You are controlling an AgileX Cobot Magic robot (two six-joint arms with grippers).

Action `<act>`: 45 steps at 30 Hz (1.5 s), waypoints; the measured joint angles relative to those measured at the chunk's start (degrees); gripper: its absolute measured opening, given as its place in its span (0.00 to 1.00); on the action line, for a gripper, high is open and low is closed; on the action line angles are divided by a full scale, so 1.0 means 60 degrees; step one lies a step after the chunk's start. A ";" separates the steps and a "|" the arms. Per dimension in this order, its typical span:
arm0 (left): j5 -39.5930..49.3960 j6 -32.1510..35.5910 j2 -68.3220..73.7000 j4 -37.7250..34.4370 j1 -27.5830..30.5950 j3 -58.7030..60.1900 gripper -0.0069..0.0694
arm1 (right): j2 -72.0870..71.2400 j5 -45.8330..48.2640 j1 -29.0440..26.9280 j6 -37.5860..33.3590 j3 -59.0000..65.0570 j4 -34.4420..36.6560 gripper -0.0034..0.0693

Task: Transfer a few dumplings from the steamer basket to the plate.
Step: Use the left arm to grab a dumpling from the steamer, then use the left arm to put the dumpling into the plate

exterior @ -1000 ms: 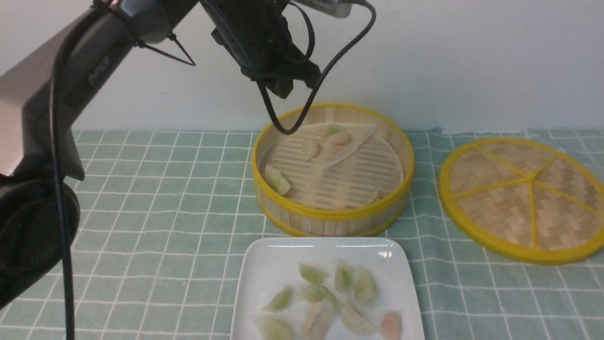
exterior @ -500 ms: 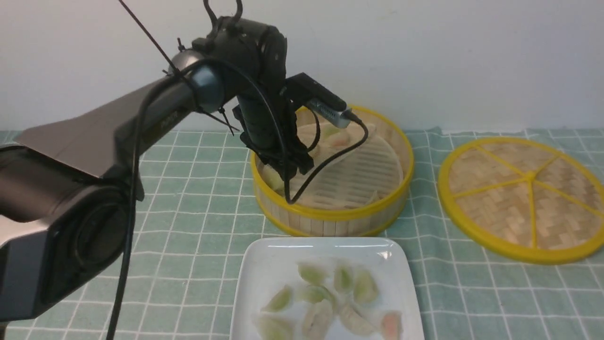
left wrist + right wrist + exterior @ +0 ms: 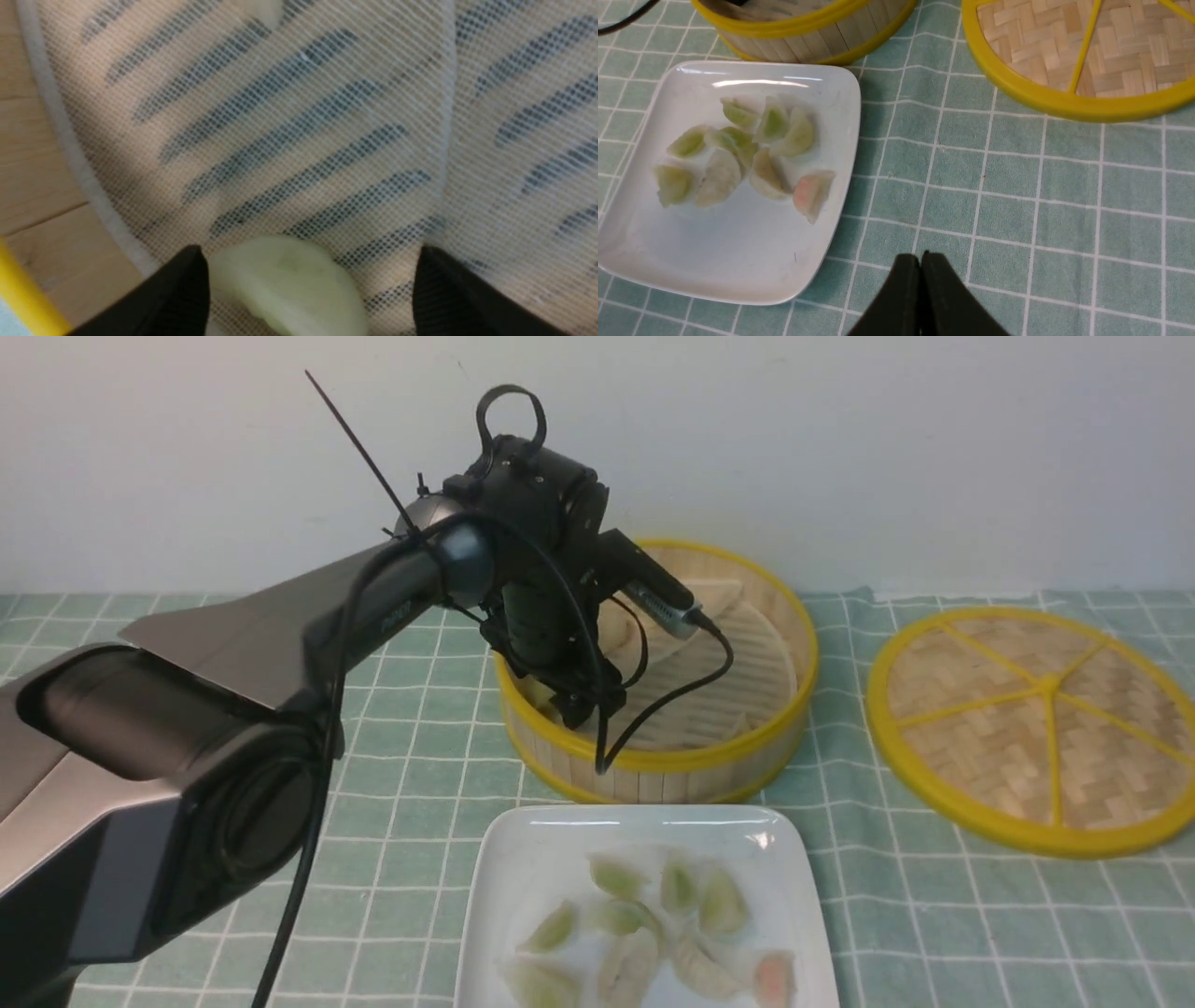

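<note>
Plate (image 3: 532, 868) sitting nearest, on the checked tablecloth (image 3: 392, 784). It is carrying a loose cluster of dumplings (image 3: 722, 901), mostly green, one pinkish at the cluster's right. Its near edge is running out of the front view.

Right gripper (image 3: 920, 261) hanging over bare cloth just beside the plate, fingers pressed together, gripping nothing. It is well apart from the basket.

Steamer basket (image 3: 672, 784) standing just behind the plate. Left gripper (image 3: 579, 705) reaching down into the basket's near-left part, jaws spread wide and holding nothing. The wrist view is showing one pale green dumpling (image 3: 289, 280) lying on the mesh liner (image 3: 303, 116) between the fingers (image 3: 187, 289). It is lying close against one finger and well apart from the other; contact cannot be told.

The coming move is turning on that offset. As judged, closing now would be pushing the dumpling sideways before both fingers are meeting it. Left arm is clearly the nearer one for this pick.

The picture's edge is cutting off part of the dumpling. Its long axis looks slanted across the gap, but that is not settled. In the front view, wrist and cable (image 3: 672, 700) are hiding this dumpling and much of the basket floor, though another there is partly showing beside the wrist.

Woven lid (image 3: 1036, 728) lying flat to the basket's right.
</note>
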 joint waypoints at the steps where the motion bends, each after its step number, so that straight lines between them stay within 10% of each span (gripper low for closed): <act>1: 0.0000 -0.0019 0.0000 0.0022 -0.0010 0.0000 0.78 | 0.0000 0.0008 0.0000 0.0000 0.0000 0.0012 0.03; 10: 0.0302 -0.0255 -0.0035 0.0071 -0.0023 -0.0097 0.36 | 0.0000 0.0049 0.0000 0.0000 0.0000 0.0073 0.03; 23: 0.1336 -0.0062 -0.1764 -0.1970 -0.0183 -0.0882 0.36 | 0.0000 0.0113 0.0000 0.0000 0.0000 0.0083 0.03; 35: 0.1163 0.0179 -0.4964 -0.3828 -0.0183 0.5656 0.36 | 0.0000 0.0180 0.0000 -0.0261 0.0000 0.0075 0.03; 45: -0.0964 0.0246 -0.3768 -0.4128 -0.0183 0.6299 0.49 | 0.0000 0.0180 0.0000 -0.0401 0.0000 0.0084 0.03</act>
